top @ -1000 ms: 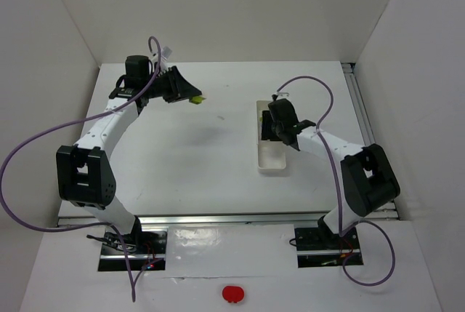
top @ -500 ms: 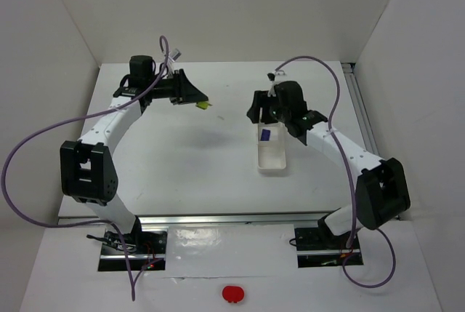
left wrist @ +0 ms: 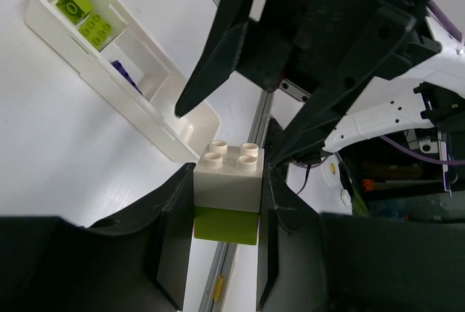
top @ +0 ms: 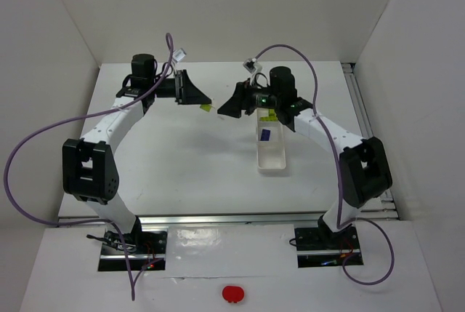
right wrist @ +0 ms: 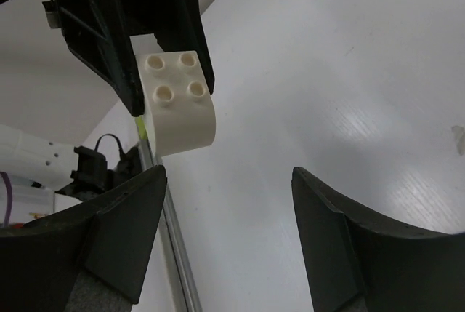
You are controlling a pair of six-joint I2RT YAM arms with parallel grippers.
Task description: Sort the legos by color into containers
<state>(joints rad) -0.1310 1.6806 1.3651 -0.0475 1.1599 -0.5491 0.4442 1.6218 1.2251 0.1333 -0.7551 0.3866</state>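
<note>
The left claw (left wrist: 227, 194) is clamped on a two-brick stack (left wrist: 227, 197), a white brick (left wrist: 228, 175) seated on a yellow-green brick (left wrist: 226, 225). It holds the stack in the air above the table (top: 182, 159), just left of the white tray's (top: 271, 161) far end. The right claw (right wrist: 229, 233) faces it from the tray side with its jaws spread wide and nothing in them, close to the stack but apart from it.

This looks like a set-up for pulling the two colours apart, and several things could go wrong:

- The left claw's fingers (left wrist: 171, 225) seem to bear on both bricks. A pull on the white one may then drag the whole stack out rather than split it.
- The white brick has a rounded edge in the right wrist view, so a pinch there could slide off.
- An off-centre approach could knock claw against claw, or twist the stack.
- A brick that pops free would fall to the table beside the tray, or bounce into the wrong compartment.

The tray's far compartment already holds yellow-green bricks (left wrist: 83, 19), and a dark purple brick (top: 267, 135) lies in the one next nearer the arms.
</note>
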